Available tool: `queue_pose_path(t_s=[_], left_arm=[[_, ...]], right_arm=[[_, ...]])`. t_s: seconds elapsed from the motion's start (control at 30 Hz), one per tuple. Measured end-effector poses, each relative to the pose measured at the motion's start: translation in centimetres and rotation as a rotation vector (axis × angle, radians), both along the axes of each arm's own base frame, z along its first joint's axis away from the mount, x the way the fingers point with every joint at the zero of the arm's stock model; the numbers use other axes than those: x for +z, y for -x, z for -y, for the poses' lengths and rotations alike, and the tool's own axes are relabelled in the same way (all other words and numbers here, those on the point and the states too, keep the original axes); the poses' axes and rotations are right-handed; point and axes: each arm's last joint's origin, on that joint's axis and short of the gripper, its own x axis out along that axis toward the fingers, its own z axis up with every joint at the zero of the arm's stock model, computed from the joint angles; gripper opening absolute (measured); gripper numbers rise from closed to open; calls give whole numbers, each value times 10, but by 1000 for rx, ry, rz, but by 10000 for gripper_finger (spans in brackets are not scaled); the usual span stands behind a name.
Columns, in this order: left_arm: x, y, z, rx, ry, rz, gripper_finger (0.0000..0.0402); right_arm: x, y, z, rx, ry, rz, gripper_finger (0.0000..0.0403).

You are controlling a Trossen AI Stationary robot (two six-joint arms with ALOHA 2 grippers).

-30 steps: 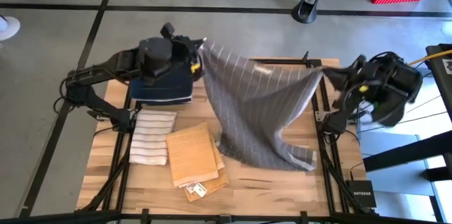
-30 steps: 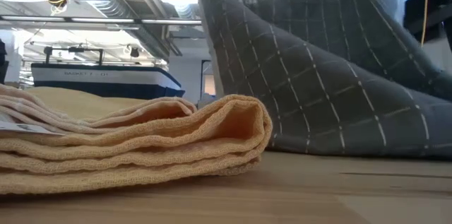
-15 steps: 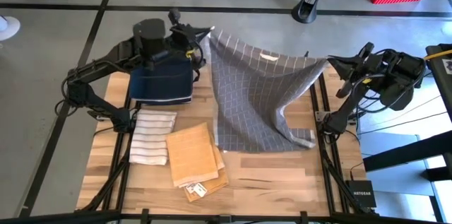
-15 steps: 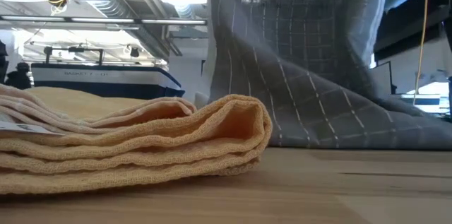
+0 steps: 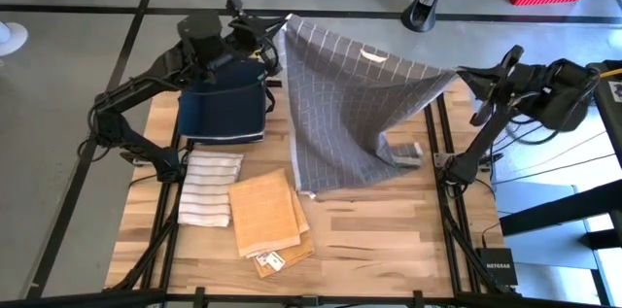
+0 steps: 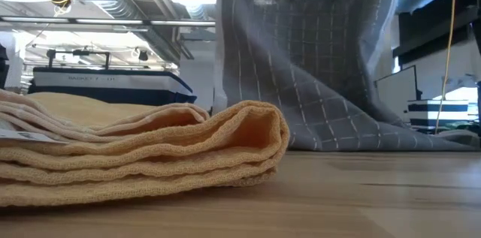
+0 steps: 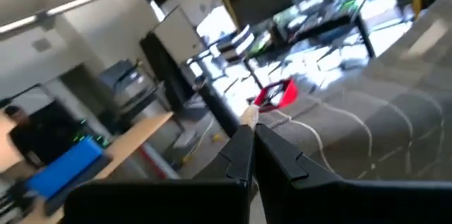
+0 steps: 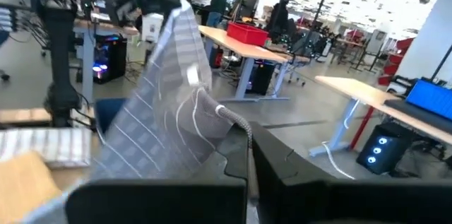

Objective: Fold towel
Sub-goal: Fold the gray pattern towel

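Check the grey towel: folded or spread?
Spread, not folded: grey towel hangs stretched between left gripper and right gripper, lower edge trailing on the table.

White lettering "NETGEAR" on a small black box (image 5: 497, 267) beside the table's near right corner; faint print along a dark blue fabric basket on the table, not legible

Towel (image 5: 350, 104) stretched across upper centre of high view, between left gripper (image 5: 280, 34) at upper left and right gripper (image 5: 463, 79) at right; lower hem resting on table (image 5: 389, 240). Dark fabric basket (image 5: 224, 109) left of towel. Striped cloth (image 5: 208, 188) below that. Folded tan cloth (image 5: 267, 213) lower centre, just right of striped cloth.
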Motion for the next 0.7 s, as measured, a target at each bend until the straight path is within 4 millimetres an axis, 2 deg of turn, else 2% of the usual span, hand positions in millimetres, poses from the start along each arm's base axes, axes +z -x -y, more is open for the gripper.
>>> queue_pose_path(t_s=[0.07,0.2,0.33,0.43,0.57,0.7], left_arm=[[2,-2,1,-38,-1,35,5],[17,-5,14,-103,-36,197,5],[41,2,33,-163,-86,344,5],[63,14,45,-196,-114,421,5],[80,27,56,-224,-134,477,5],[85,29,67,-267,-122,490,5]], right_arm=[[14,-2,-3,7,2,9,5],[57,-6,-10,37,25,33,5],[99,-8,-13,39,37,74,5],[123,-5,-8,22,27,99,5],[138,2,3,-8,15,95,5],[141,-3,-5,-7,40,80,5]])
